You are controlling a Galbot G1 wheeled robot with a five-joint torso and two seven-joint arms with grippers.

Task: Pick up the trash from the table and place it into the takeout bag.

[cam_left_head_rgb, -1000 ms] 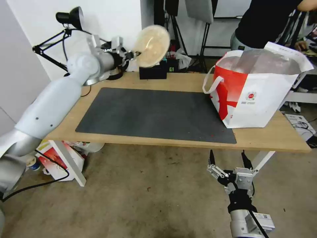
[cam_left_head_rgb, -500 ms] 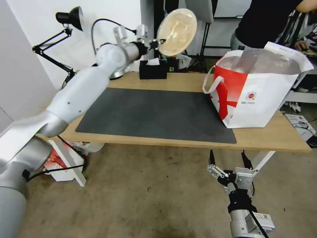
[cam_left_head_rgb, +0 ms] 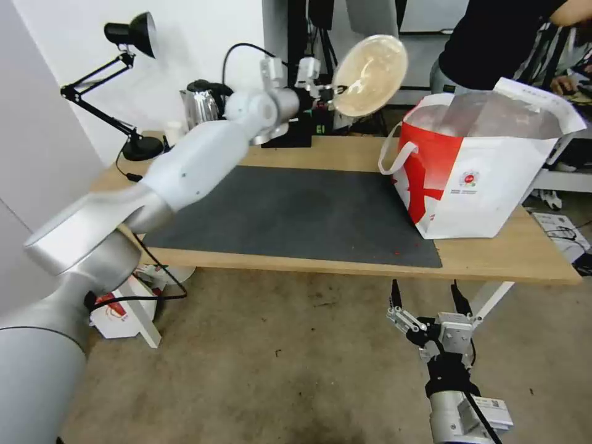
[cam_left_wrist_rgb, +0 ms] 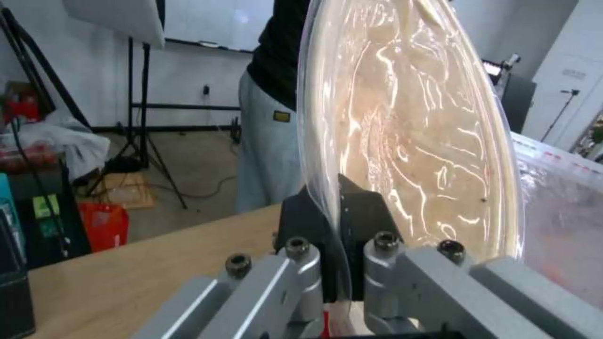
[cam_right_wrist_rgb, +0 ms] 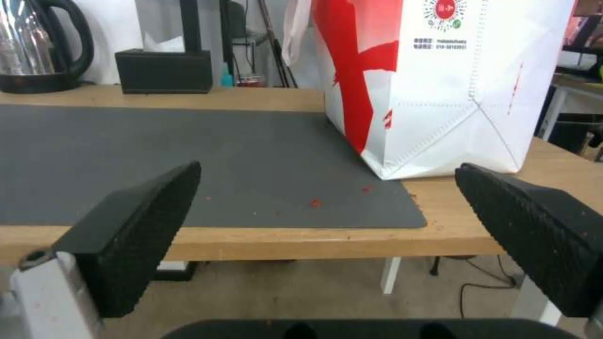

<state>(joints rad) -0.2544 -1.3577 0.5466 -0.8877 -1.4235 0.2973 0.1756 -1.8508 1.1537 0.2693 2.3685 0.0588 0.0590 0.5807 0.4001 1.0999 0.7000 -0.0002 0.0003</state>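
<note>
The dark grey mat [cam_left_head_rgb: 290,213] lay bare, open room for a gripper above it. To its right the takeout bag [cam_left_head_rgb: 478,166] stood with its mouth wide, a white loop handle [cam_left_head_rgb: 394,154] hanging beside.

Right gripper [cam_right_wrist_rgb: 333,235] fingers spread wide in front of the table [cam_right_wrist_rgb: 282,245] edge, takeout bag [cam_right_wrist_rgb: 440,84] on the mat's [cam_right_wrist_rgb: 188,155] corner — kettle [cam_right_wrist_rgb: 37,42] behind

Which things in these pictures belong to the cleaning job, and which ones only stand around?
Belong to the job:
- shallow beige bowl, clamped at its rim by the left gripper
- boxy white-and-red takeout bag
- light-wood table

Only standing around:
- steel kettle
- black desk lamp
- black tissue box
- right gripper, open, held in front of the table edge
</note>
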